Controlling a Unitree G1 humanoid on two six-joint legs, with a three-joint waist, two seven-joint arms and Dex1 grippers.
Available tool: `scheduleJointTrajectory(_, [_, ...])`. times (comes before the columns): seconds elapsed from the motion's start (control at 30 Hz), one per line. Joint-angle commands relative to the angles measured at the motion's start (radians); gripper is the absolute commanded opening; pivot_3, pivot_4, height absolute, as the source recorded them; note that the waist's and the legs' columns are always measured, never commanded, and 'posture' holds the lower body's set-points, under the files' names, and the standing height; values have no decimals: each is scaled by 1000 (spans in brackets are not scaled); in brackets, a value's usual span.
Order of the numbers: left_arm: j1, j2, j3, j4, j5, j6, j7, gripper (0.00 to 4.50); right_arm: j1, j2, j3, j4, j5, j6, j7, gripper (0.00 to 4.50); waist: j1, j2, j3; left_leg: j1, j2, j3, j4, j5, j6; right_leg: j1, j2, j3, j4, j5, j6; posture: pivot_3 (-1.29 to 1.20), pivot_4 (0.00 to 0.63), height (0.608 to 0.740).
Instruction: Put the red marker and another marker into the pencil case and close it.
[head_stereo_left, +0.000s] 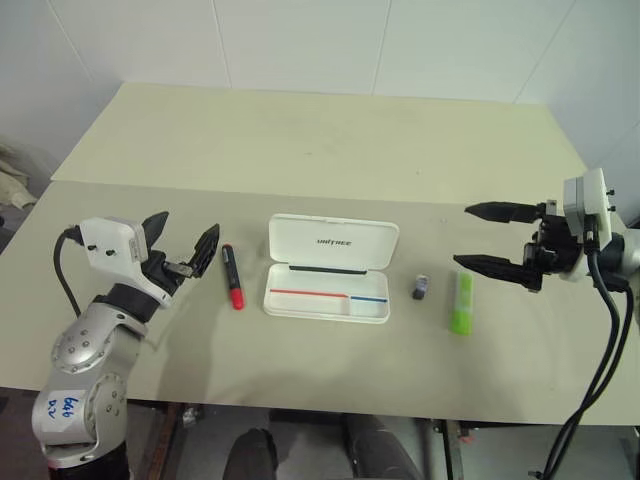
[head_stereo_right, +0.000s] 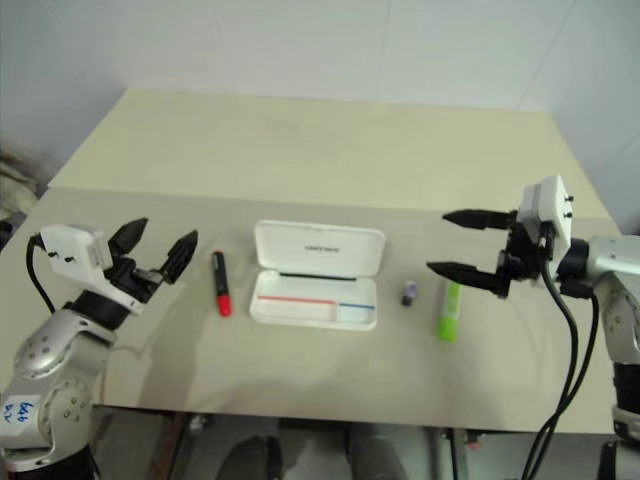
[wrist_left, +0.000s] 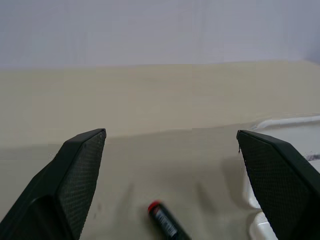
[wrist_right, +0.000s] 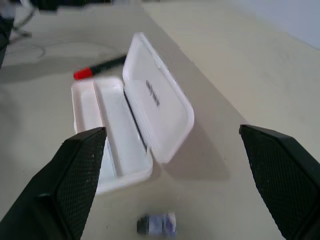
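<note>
Beige table (head_stereo_left: 300, 140): white pencil case (head_stereo_left: 328, 282) lid up, red-blue stripes inside; left gripper (head_stereo_left: 183, 247), right gripper (head_stereo_left: 493, 238) spread, empty.

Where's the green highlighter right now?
In the head views, the green highlighter lies on the table on the robot's right, just past a small dark object beside the open pencil case, below the open right gripper.

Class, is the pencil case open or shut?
Open: the pencil case has its lid raised, baring an empty tray with red and blue stripes.
</note>
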Motion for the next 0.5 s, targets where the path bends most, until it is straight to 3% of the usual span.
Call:
scheduleJointTrajectory(0.03, [47,-37,-12,-38,-1,35,68,4480,-35,5,-12,11,8,-12,-2,4500,0,0,0,0,0,0,0,0,0,0,0,0,0,0,0,0,150,740])
scheduleJointTrajectory(0.5, [-38,-74,-103,170,6,29,99,4480,-18,29,-24,-12,4,-8,-30,4500,0,-1,0,0,-1,0,-1,0,0,0,0,0,-1,0,0,0,150,740])
